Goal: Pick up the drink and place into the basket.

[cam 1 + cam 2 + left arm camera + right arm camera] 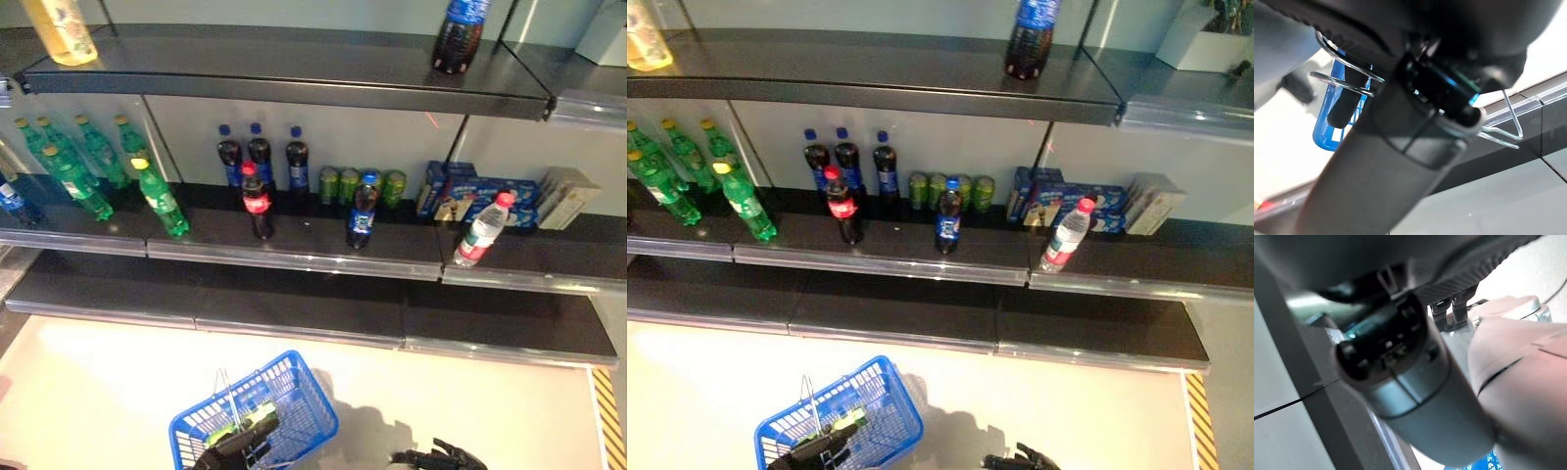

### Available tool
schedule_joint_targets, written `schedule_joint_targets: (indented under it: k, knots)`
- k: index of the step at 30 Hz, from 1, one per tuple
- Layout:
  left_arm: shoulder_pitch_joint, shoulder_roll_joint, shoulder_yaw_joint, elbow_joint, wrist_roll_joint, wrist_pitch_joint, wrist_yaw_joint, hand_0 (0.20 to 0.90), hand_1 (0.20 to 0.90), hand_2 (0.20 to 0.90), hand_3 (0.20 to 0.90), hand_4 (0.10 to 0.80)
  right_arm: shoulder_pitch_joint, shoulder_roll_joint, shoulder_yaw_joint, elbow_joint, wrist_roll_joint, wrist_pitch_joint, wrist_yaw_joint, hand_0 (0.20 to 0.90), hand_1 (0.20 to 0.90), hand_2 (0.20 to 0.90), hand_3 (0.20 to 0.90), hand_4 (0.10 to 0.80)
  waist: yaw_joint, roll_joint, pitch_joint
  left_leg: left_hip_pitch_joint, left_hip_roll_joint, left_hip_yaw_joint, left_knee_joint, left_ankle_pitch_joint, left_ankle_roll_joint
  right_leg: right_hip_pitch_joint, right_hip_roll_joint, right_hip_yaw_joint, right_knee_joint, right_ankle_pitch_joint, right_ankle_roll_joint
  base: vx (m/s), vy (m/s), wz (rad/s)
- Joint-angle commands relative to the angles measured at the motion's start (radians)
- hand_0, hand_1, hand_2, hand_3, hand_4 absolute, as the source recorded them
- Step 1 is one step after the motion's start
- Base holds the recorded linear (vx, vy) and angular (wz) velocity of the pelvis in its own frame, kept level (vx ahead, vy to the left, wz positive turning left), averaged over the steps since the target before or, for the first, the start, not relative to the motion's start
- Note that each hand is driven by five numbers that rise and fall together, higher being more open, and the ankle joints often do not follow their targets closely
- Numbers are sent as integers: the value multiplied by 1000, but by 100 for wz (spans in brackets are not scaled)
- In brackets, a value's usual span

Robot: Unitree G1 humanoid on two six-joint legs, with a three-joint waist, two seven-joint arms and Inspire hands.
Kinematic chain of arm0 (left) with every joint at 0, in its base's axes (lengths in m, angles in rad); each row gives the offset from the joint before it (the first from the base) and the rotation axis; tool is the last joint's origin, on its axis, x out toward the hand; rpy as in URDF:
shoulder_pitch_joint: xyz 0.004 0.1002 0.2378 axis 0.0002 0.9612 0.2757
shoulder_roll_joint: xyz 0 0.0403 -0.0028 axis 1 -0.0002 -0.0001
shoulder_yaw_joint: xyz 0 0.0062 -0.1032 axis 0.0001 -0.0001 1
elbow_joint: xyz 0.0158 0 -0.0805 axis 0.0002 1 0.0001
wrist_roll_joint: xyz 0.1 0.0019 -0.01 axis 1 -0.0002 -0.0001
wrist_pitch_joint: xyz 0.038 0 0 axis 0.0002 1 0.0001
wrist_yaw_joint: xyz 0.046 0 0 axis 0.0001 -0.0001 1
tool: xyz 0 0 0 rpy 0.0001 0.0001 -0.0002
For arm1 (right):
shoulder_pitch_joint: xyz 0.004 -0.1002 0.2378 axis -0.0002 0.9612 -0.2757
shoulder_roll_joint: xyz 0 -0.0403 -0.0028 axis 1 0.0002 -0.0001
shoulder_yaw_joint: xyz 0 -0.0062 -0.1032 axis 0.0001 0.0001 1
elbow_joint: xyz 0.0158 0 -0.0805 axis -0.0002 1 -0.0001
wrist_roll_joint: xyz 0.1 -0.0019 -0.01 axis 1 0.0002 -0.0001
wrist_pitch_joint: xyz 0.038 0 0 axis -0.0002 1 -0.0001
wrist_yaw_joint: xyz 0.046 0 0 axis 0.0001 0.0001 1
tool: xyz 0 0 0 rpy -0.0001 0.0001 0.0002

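Upper shelf [294, 78] overhangs bottles [259, 201]; floor [470, 401] open.

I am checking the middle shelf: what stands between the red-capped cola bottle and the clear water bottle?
In the left eye view, a blue-capped dark bottle stands between the cola bottle and the water bottle.

Head pair: two eyes set side by side, looking down and forward from above at the dark metal store shelves [294, 257] and the pale floor [470, 392] before them.
Shared ground: both show the blue wire-handled plastic basket [294, 397] low in view and the same bottle rows, slightly shifted sideways.
Left wrist: very close, its arm fills the view; the basket and a shelf edge show past it.
Right wrist: equally close, mostly its arm; a blue basket corner [1493, 461] shows.
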Motion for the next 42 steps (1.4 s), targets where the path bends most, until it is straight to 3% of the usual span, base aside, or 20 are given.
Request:
schedule_joint_targets:
  k: [1,4,6,9,16,22,23,24,27,30,34,36,37,39,42]
  knots:
    - [-63,-31,19,-57,26,4,-132,300,300,300,200,100,-41,-16,17,22,16,11,6,900,900,900,900,800,10,24,-12,-30,10,25,2,-14,68,-52,35,22,51,25,-47,40,-274,22]
    - [-51,-42,12,-55,51,-1,-129,300,300,300,200,100,-38,-26,11,31,24,17,-4,900,900,900,900,800,10,24,-15,-21,55,46,2,7,42,-20,59,-16,44,-1,-62,64,-191,16]
    - [-44,-51,3,-58,59,-3,-126,300,300,300,200,100,-28,-33,4,37,18,16,-9,900,900,900,900,800,12,23,-21,-12,65,44,2,13,31,7,68,-43,34,-11,-72,94,-101,21]
    - [-40,-56,-12,-63,62,0,-129,300,300,300,200,100,-17,-41,-2,42,25,2,-5,900,900,900,900,800,11,28,-24,0,67,34,2,11,26,30,73,-58,33,-25,-81,87,-14,13]
    - [-35,-63,-17,-68,43,12,-142,300,300,300,200,100,-10,-35,2,30,16,-10,1,900,900,900,900,800,2,37,-35,14,59,42,2,2,21,53,61,-75,10,-18,-73,51,71,2]
    - [-31,-73,-4,-72,44,19,-152,300,300,300,200,100,3,-29,-4,27,-9,-17,-5,900,900,900,900,800,-12,32,-35,23,61,105,2,6,18,60,45,-98,6,-11,-63,48,128,1]
    - [-34,-71,-14,-77,41,23,-168,300,300,300,200,100,16,-28,-2,12,-36,-17,-11,900,900,900,900,800,-12,25,-27,23,43,107,3,13,24,57,37,-99,22,-12,-57,-32,280,4]
    - [-54,-65,-27,-87,24,28,-168,300,300,300,200,100,10,-36,18,-4,-23,-14,-27,900,900,900,900,800,-5,15,-12,-12,22,74,32,3,38,25,27,-77,60,-22,-58,-94,369,8]
    - [-101,-80,-49,-69,-1,11,-154,300,300,300,200,100,-27,-47,28,-10,32,-4,-40,900,900,900,900,800,4,7,27,-36,-8,57,22,5,65,-55,-4,-56,157,-1,-58,-139,282,6]
    - [-105,-64,-32,-70,13,5,-137,300,300,300,200,100,-41,-26,37,-30,14,-7,-19,900,900,900,900,800,16,-17,39,-35,-15,73,28,-10,82,-89,-16,-38,218,39,-43,-65,23,1]
    - [-102,-42,-27,-65,27,-4,-126,300,300,300,200,100,-49,-17,24,-29,23,-10,-2,900,900,900,900,800,17,-30,25,-19,-3,77,21,-24,84,-76,-7,-19,117,57,-35,38,-176,-2]
    - [-104,-24,-17,-57,28,-5,-120,300,300,300,200,100,-48,-6,25,-25,39,-17,-3,900,900,900,900,800,3,-43,16,-14,3,70,44,-54,76,-98,-8,33,26,138,-31,89,-338,-8]
    - [-104,-22,-16,-56,28,-7,-119,300,300,300,200,100,-49,-3,25,-24,40,-18,-3,900,900,900,900,800,2,-44,16,-13,5,71,48,-60,75,-106,-9,39,26,147,-31,73,-223,-9]
    - [-101,-16,-4,-56,37,0,-111,300,300,300,200,100,-44,1,20,-19,37,-21,4,900,900,900,900,800,-3,-41,16,-18,26,60,64,-57,77,-97,18,73,30,111,-31,123,-237,5]
    - [-77,-17,16,-56,36,5,-125,300,300,300,200,100,-37,-3,16,-12,18,-14,5,900,900,900,900,800,-1,-34,4,-3,44,77,59,-44,66,-60,39,47,17,85,-35,169,-158,30]
